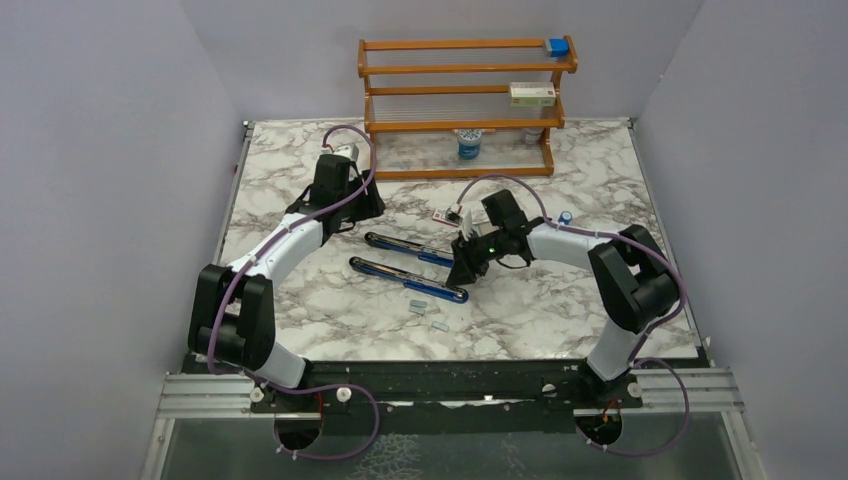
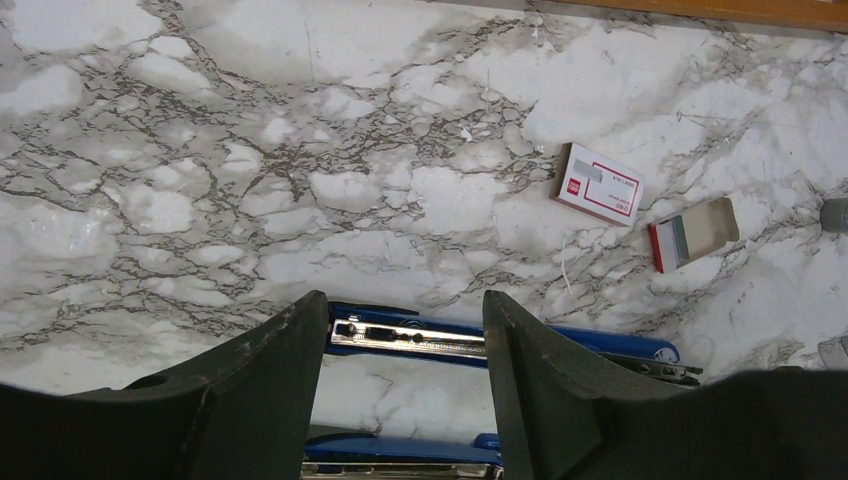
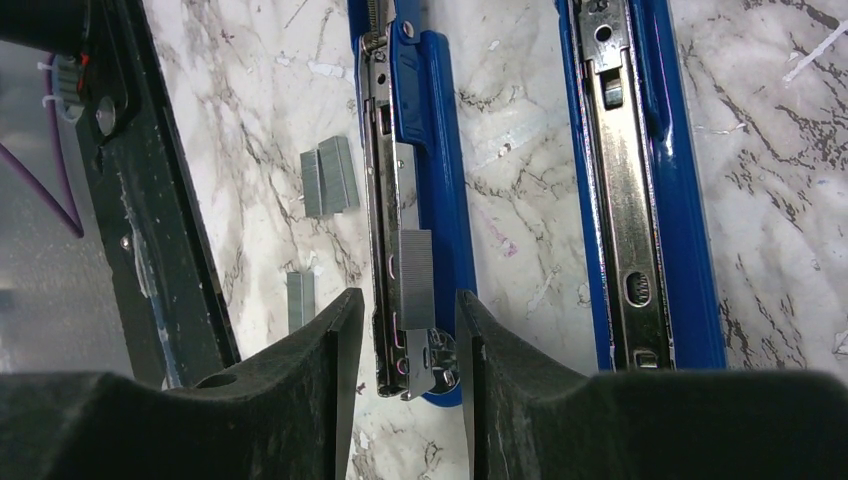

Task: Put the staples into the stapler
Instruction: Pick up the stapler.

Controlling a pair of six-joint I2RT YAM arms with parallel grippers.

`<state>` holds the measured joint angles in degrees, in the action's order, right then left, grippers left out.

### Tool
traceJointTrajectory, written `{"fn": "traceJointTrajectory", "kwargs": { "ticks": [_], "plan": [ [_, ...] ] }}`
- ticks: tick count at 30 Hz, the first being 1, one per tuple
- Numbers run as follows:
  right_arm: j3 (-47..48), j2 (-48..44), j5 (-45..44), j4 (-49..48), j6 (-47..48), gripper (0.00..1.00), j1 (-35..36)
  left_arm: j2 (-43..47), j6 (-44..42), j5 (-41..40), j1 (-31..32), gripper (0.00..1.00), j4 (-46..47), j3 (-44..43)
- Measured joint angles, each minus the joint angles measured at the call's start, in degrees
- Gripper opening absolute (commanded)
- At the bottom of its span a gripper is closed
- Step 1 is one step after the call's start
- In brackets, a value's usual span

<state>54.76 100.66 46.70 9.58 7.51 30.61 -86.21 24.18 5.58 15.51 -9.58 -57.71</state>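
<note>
Two blue staplers lie opened flat mid-table, side by side. In the right wrist view a strip of staples rests on the metal channel of one stapler. My right gripper stands open astride that stapler's end, with a gap on each side of the strip. The other stapler lies to the right. Loose staples lie on the marble beside it. My left gripper is open and empty, its fingertips above the far stapler near its left end.
A pink-and-white box and an open grey tray lie behind the staplers. At the back stands a wooden rack with a blue block on top. A small blue cylinder is by the right arm. The table's black front rail is near.
</note>
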Motion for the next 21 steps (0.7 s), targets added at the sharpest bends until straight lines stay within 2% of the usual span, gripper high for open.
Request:
{"fn": "traceJointTrajectory", "kwargs": {
  "ticks": [13,21],
  "plan": [
    [-0.52,0.85,-0.13,-0.02,-0.22,0.39,-0.35,-0.15,0.00,0.22,0.48,0.61,0.00,-1.01],
    [-0.52,1.16,0.02,-0.09,-0.46,0.30,-0.37,-0.15,0.00,0.22,0.76,0.61,0.00,-1.03]
  ]
}}
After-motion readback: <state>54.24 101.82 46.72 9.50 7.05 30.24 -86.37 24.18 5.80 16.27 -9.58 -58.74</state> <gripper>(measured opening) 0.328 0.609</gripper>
